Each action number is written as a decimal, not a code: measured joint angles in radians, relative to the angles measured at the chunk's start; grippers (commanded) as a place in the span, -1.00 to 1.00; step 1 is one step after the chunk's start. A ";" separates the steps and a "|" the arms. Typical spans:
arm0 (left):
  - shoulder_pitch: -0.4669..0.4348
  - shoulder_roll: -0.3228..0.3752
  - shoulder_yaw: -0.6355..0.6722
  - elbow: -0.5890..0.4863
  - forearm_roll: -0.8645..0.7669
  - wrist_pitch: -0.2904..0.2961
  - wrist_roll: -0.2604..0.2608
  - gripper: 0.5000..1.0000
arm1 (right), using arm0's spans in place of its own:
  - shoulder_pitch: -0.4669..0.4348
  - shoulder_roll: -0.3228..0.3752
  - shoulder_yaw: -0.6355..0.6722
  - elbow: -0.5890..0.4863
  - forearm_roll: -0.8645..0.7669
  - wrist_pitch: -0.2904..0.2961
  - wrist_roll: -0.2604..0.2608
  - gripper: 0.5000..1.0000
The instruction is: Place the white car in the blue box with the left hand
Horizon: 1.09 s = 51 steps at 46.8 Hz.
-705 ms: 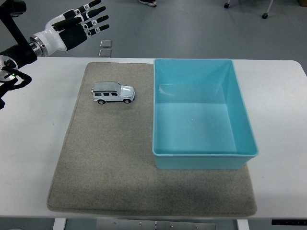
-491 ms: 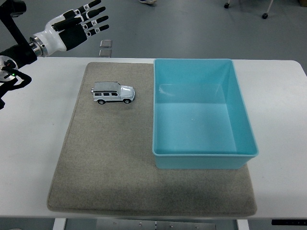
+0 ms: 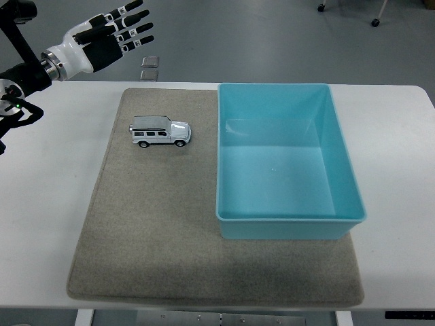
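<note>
White car [image 3: 160, 132] sits on mat [image 3: 149, 224], left hand [image 3: 109, 37] spread

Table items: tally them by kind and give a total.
Toy car: 1
Blue box: 1
Grey mat: 1
Total: 3
The left hand hangs open beyond the table's far left corner, holding nothing.

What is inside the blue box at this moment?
Nothing lies in the blue box; its whole floor shows bare. The white car stands outside on the grey mat, left of it. Nothing covers the inside.
</note>
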 measured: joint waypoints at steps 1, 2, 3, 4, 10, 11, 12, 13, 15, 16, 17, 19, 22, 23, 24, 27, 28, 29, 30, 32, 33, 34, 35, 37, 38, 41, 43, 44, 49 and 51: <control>-0.001 0.001 0.002 0.000 0.023 -0.001 -0.001 0.99 | 0.000 0.000 0.000 0.000 0.000 0.000 0.000 0.74; -0.003 0.001 0.004 0.000 0.052 -0.001 -0.002 0.99 | 0.000 0.000 0.000 0.000 0.000 0.000 0.000 0.74; -0.005 0.002 0.005 0.000 0.083 -0.001 -0.004 0.99 | 0.000 0.000 0.000 0.000 0.000 0.000 0.000 0.74; -0.007 0.003 0.006 0.000 0.125 -0.001 -0.008 0.99 | 0.000 0.000 0.000 0.000 0.000 0.000 0.000 0.74; -0.012 0.005 0.001 0.000 0.362 0.003 -0.075 0.99 | 0.000 0.000 0.000 0.000 0.000 0.000 0.000 0.74; -0.012 0.005 0.001 0.000 0.397 0.003 -0.092 0.99 | 0.000 0.000 0.000 0.000 0.000 0.000 0.000 0.74; -0.012 0.005 0.001 0.000 0.442 0.004 -0.112 0.99 | 0.000 0.000 0.000 0.000 0.000 0.000 0.000 0.74; -0.012 0.005 0.001 -0.001 0.478 0.004 -0.129 0.99 | 0.000 0.000 0.000 0.000 0.000 0.000 0.000 0.74; -0.014 0.006 0.002 -0.001 0.556 0.004 -0.161 0.99 | 0.000 0.000 0.000 0.000 0.000 0.000 0.000 0.74; -0.016 0.006 0.002 -0.001 0.591 0.005 -0.173 0.99 | 0.000 0.000 0.000 0.000 0.000 0.000 0.000 0.74; -0.017 0.006 0.002 -0.002 0.627 0.006 -0.184 0.99 | 0.000 0.000 0.000 0.000 0.000 0.000 0.000 0.74; -0.018 0.007 0.002 -0.003 0.703 0.008 -0.203 0.99 | 0.000 0.000 0.000 0.000 0.000 0.000 0.000 0.74; -0.022 0.011 0.002 -0.009 0.813 0.010 -0.223 0.99 | 0.000 0.000 0.000 0.000 0.000 0.000 0.000 0.74; -0.023 0.012 0.001 -0.009 0.844 0.011 -0.231 0.99 | 0.000 0.000 0.000 0.000 0.000 0.000 0.000 0.74; -0.023 0.015 0.000 -0.009 0.873 0.011 -0.234 0.99 | 0.000 0.000 0.000 0.000 0.000 0.000 0.000 0.74; -0.027 0.023 0.000 -0.012 0.953 0.013 -0.248 0.99 | 0.000 0.000 0.000 0.000 0.000 0.000 0.000 0.74; -0.028 0.025 0.001 -0.012 0.975 0.017 -0.251 0.99 | 0.000 0.000 0.000 0.000 0.000 0.000 0.000 0.74; -0.028 0.027 0.001 -0.013 0.999 0.022 -0.253 0.99 | 0.000 0.000 0.000 0.000 0.000 0.000 0.000 0.74; -0.028 0.028 0.002 -0.014 1.018 0.031 -0.254 0.99 | 0.000 0.000 0.000 0.000 0.000 0.000 0.000 0.74; -0.027 0.030 0.005 -0.018 1.060 0.061 -0.256 0.99 | 0.000 0.000 0.000 0.000 0.000 0.000 0.000 0.74; -0.027 0.030 0.006 -0.021 1.080 0.081 -0.256 0.99 | 0.000 0.000 0.000 0.000 0.000 0.000 0.000 0.74; -0.026 0.030 0.006 -0.025 1.102 0.102 -0.256 0.99 | 0.000 0.000 0.000 0.000 0.000 0.000 0.000 0.74; -0.024 0.030 0.007 -0.030 1.125 0.124 -0.257 0.99 | 0.000 0.000 0.000 0.000 0.000 0.000 0.000 0.74; -0.020 0.031 0.011 -0.046 1.175 0.170 -0.257 0.99 | 0.000 0.000 0.000 0.000 0.000 0.000 0.000 0.74; -0.017 0.031 0.015 -0.054 1.197 0.191 -0.257 0.99 | 0.000 0.000 0.000 0.000 0.000 0.000 0.000 0.74; -0.012 0.032 0.036 -0.081 1.258 0.248 -0.257 0.99 | 0.000 0.000 0.000 0.000 0.000 0.000 0.000 0.74; -0.010 0.034 0.058 -0.096 1.289 0.282 -0.257 0.99 | 0.000 0.000 0.000 0.000 0.000 0.000 0.000 0.74; -0.010 0.034 0.070 -0.101 1.301 0.297 -0.257 0.99 | 0.000 0.000 0.000 0.000 0.000 0.000 0.000 0.74; -0.010 0.026 0.134 -0.114 1.335 0.356 -0.257 0.99 | 0.000 0.000 0.000 0.000 0.000 0.000 0.000 0.74; -0.010 0.021 0.154 -0.118 1.352 0.371 -0.257 0.99 | 0.000 0.000 0.000 0.000 0.000 0.000 0.000 0.74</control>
